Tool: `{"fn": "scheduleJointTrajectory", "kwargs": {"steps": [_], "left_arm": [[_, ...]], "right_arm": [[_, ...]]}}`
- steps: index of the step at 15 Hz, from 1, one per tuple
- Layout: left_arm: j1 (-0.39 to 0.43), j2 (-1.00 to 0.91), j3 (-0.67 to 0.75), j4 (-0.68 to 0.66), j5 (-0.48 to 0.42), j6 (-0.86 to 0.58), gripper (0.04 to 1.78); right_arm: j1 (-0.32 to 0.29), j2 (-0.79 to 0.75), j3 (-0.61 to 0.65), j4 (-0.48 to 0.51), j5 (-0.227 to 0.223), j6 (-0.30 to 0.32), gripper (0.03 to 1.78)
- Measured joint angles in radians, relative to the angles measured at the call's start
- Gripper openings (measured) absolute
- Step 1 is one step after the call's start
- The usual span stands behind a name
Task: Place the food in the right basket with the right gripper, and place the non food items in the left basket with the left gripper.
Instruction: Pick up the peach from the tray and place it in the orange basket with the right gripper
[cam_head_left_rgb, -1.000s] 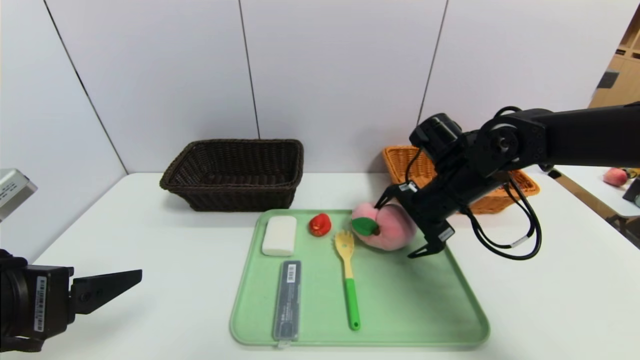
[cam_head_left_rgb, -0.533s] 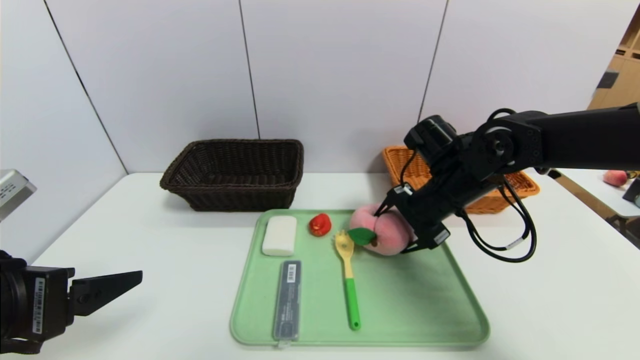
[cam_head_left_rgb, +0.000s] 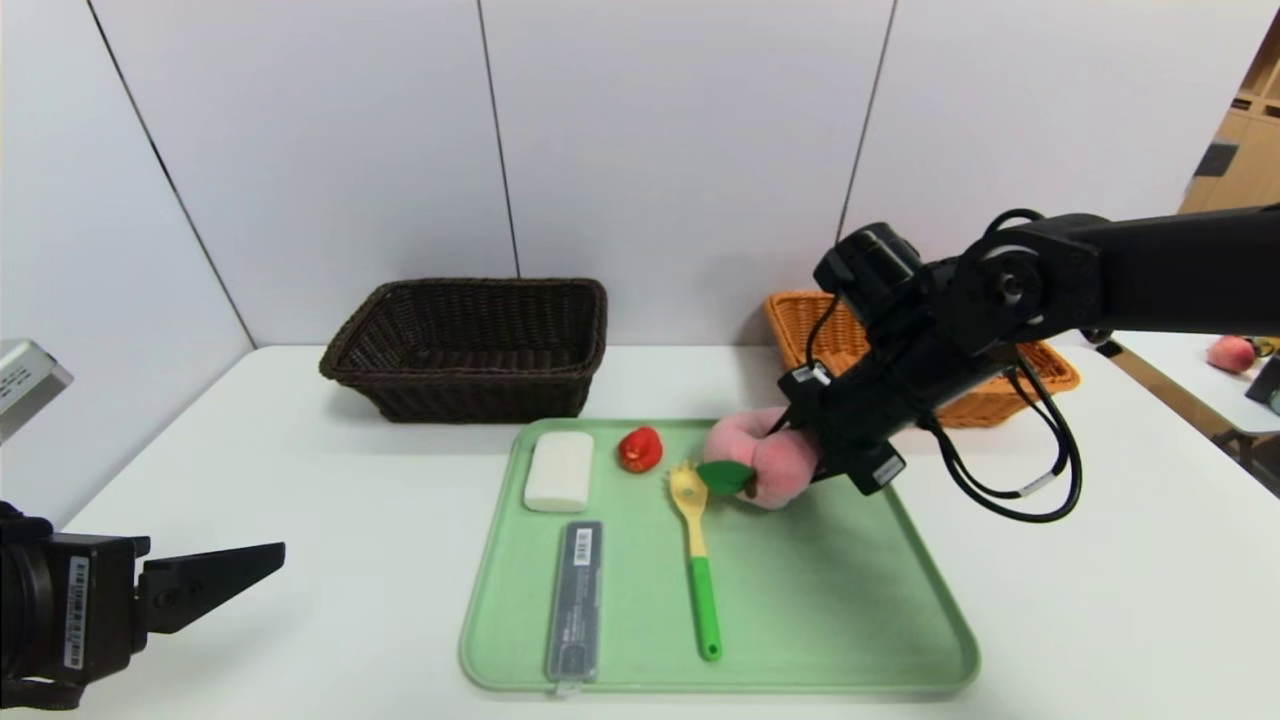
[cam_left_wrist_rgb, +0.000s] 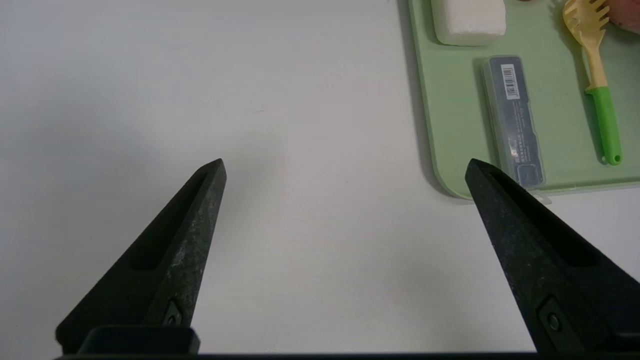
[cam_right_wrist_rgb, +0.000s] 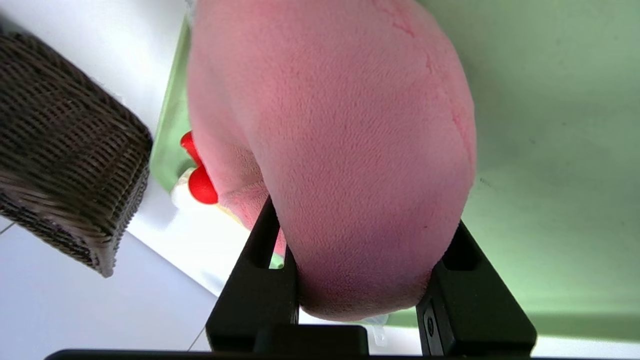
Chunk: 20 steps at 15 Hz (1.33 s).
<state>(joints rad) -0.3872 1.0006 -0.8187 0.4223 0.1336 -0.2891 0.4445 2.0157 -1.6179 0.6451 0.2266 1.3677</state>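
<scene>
Two baskets: one dark brown basket (cam_head_left_rgb: 470, 345), one orange basket (cam_head_left_rgb: 815, 325). One green tray (cam_head_left_rgb: 850, 610). Two fruits on it, perhaps another far right.

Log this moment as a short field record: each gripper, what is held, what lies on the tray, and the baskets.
right gripper: shut on the pink plush peach, over the pale green tray
left gripper: open, holding nothing, over the white table at the near left
on tray: white rounded block, small red fruit, slim grey case, yellow fork with green handle
left basket: dark brown wicker, no items visible inside
right basket: orange-tan wicker, interior mostly hidden by the arm
</scene>
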Motion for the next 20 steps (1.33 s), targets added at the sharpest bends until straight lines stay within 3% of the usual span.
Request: {"fn": "scheduleJointTrajectory", "kwargs": {"steps": [3,6,8,10,11,12,15,20], "left_arm": [[0.000,0.000,0.005,-0.001,0.000,0.000,1.69],[-0.001,0.001,0.011,-0.002,-0.006,0.000,1.69],[-0.001,0.000,0.013,-0.002,-0.006,0.001,1.69],[-0.001,-0.001,0.014,0.000,-0.006,0.001,1.69],[-0.001,-0.003,0.015,0.000,-0.006,0.001,1.69],[-0.001,-0.006,0.015,0.001,-0.006,0.001,1.69],[0.000,-0.020,0.018,0.004,-0.006,0.001,1.69],[0.000,-0.039,0.023,0.006,-0.006,0.001,1.69]], "right_arm": [[0.000,-0.067,-0.011,-0.003,0.007,0.010,0.61],[0.000,-0.169,-0.033,-0.004,0.077,0.059,0.61],[-0.008,-0.245,-0.060,-0.005,0.199,0.123,0.61],[-0.051,-0.318,-0.123,-0.013,0.363,0.150,0.61],[-0.076,-0.343,-0.159,-0.027,0.415,0.146,0.61],[-0.104,-0.361,-0.187,-0.058,0.438,0.126,0.61],[-0.189,-0.382,-0.213,-0.069,0.439,-0.019,0.61],[-0.362,-0.306,-0.179,-0.046,0.434,-0.159,0.61]]}}
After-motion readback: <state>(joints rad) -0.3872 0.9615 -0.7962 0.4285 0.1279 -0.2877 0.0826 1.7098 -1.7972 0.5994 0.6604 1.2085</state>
